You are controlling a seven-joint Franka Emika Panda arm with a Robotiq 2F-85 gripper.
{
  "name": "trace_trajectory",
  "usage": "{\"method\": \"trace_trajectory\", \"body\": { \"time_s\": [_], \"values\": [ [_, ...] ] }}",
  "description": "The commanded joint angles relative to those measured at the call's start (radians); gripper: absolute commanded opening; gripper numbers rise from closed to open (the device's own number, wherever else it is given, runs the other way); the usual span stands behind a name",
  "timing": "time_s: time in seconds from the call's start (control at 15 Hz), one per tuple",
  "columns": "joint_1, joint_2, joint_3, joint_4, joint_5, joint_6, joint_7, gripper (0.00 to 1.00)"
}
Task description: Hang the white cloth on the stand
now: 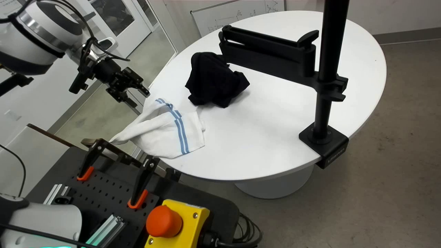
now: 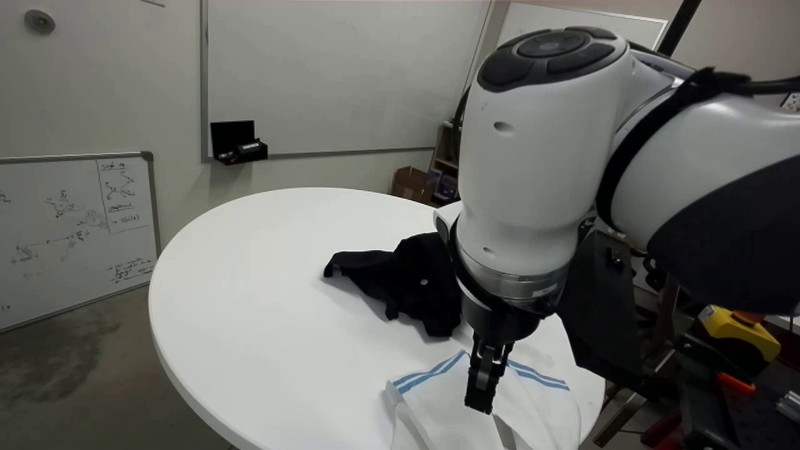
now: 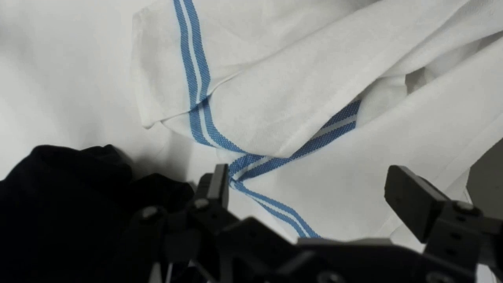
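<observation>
White dish towel with blue stripes, rumpled on a round white table below my gripper.
My fingers stand wide apart above it. In an exterior view, the towel covers part of the table's left edge, black fabric lies just beyond it, and the black stand rises at the near right edge.

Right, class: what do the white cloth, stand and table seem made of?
White cloth: matte woven fabric, perhaps cotton; weave shows in the blue stripes.
Stand: black, low-sheen, probably coated metal, judging by its slim straight pole; some parts could be plastic.
Table: smooth white top, perhaps laminate; no grain shows.
</observation>
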Motion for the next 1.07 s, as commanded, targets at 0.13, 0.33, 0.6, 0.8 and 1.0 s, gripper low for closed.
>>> {"method": "trace_trajectory", "body": {
  "time_s": [0.13, 0.33, 0.6, 0.8, 1.0],
  "values": [
    [-0.003, 0.024, -0.001, 0.009, 0.0, -0.003, 0.005, 1.0],
    [-0.005, 0.027, -0.001, 0.01, 0.0, -0.003, 0.004, 1.0],
    [0.006, 0.044, -0.015, 0.01, -0.025, 0.015, 0.026, 1.0],
    [0.021, 0.068, -0.014, 0.014, -0.031, 0.043, 0.045, 1.0],
    [0.051, 0.095, -0.026, 0.019, -0.044, 0.072, 0.084, 1.0]
  ]
}}
